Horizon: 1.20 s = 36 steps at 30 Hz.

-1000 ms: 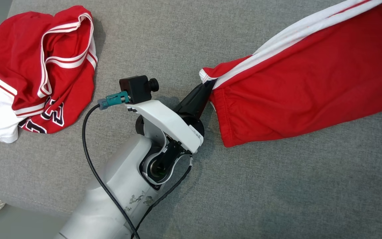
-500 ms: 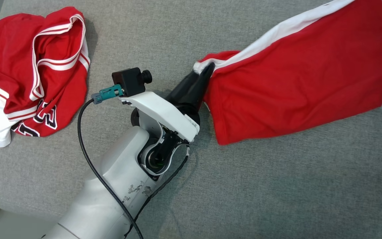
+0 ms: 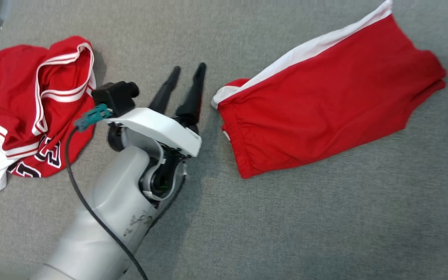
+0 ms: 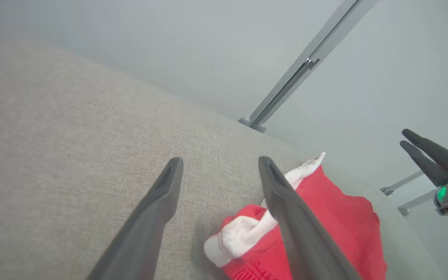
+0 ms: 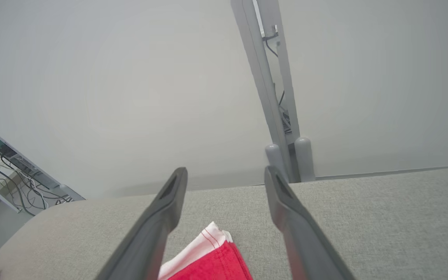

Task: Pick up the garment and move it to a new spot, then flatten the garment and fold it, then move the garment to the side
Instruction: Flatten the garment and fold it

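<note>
The left claw has released the red shorts and is open; the right claw is open also.

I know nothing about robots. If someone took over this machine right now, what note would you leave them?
Left gripper: open, empty, beside the near end of the red shorts, not touching.
Right gripper: open, empty, near the shorts' far end.
The shorts lie flat on the grey cushion, apparently folded in half. A crumpled red jersey sits to the left.
Left to do: perhaps more folding, then moving the shorts aside.
</note>
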Tool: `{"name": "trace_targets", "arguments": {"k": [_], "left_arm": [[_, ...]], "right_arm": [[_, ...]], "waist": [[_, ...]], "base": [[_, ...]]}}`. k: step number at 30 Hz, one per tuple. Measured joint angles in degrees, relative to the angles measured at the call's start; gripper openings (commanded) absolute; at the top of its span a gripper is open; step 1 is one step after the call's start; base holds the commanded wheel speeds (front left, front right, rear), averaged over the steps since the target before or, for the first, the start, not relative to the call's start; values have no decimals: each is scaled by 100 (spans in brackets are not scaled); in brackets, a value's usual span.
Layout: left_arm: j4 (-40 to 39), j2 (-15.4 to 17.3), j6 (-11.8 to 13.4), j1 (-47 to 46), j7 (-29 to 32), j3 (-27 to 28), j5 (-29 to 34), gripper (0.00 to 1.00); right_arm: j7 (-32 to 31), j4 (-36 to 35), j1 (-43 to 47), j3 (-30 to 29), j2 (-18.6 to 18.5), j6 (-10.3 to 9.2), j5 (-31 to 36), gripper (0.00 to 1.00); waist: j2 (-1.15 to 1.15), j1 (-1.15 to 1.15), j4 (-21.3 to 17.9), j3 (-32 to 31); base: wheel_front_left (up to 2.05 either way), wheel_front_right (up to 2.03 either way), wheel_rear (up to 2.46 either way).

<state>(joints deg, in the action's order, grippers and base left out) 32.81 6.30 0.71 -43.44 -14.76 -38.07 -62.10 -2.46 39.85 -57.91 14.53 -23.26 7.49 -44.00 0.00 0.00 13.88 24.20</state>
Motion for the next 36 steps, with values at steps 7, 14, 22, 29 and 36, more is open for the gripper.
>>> {"name": "trace_targets", "arguments": {"k": [7,14,22,29,36], "left_arm": [[-526,238,470,496,-24,795,1082,100],[-1145,237,649,1507,-23,1548,2187,100],[-1541,54,557,2591,-23,2083,2963,100],[-1761,-146,381,3290,-23,2448,3535,100],[-1931,-298,232,3688,-23,2605,3907,100]], "right_arm": [[478,-445,624,297,52,0,-88,100],[1235,-734,1352,502,1,1,145,100],[1616,-882,2270,243,223,1,387,100],[1695,-996,3070,-253,614,1,442,100],[1627,-969,3528,-599,853,0,445,100]], "waist": [[0,0,-242,-422],[0,0,-525,-894],[0,0,-751,-1368],[0,0,-871,-1694],[0,0,-791,-1811]], "base": [[0,0,0],[0,0,0],[0,0,0],[0,0,0],[0,0,0]]}}
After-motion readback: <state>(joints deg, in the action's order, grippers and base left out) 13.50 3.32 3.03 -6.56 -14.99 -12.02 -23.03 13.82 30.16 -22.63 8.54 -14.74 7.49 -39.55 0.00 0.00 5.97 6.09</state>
